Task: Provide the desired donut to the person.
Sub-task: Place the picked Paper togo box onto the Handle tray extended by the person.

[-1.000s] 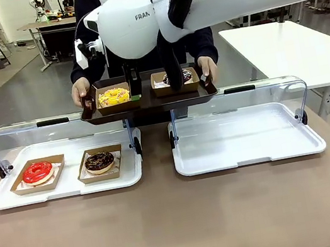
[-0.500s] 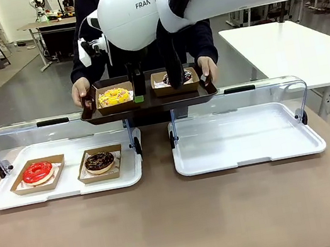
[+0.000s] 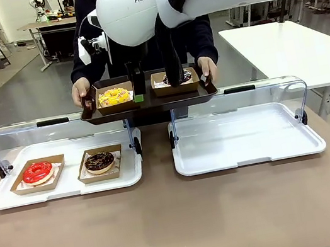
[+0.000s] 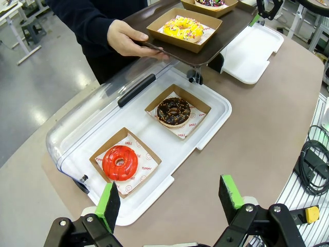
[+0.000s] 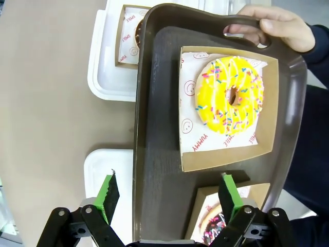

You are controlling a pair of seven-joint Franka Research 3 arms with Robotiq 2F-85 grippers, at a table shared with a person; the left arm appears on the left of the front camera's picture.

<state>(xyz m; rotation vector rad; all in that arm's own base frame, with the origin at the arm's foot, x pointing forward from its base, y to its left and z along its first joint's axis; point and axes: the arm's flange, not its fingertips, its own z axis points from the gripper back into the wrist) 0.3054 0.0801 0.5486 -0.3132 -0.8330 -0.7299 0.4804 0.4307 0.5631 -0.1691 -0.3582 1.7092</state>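
Observation:
A person in a dark sweatshirt (image 3: 201,40) holds a dark tray (image 3: 149,104) with both hands (image 3: 80,90) behind the display cases. On it sit a yellow sprinkled donut (image 3: 113,96) (image 5: 231,98) and a chocolate sprinkled donut (image 3: 185,76), each in a brown box. My right gripper (image 3: 138,90) (image 5: 168,195) hangs open just over the tray, between the two boxes, holding nothing. From high above the table's left end, my left gripper (image 4: 168,198) is open and empty, looking down on a red donut (image 4: 120,162) and a chocolate donut (image 4: 173,111).
The left white tray (image 3: 68,188) holds the red donut (image 3: 37,172) and chocolate donut (image 3: 99,161) in boxes, its clear lid (image 3: 57,126) raised behind. The right white tray (image 3: 245,141) has its lid (image 3: 261,90) up too. Brown tabletop lies in front.
My right arm has shifted a little above the held tray. The tray, the donuts and the person's hands stay where they were.

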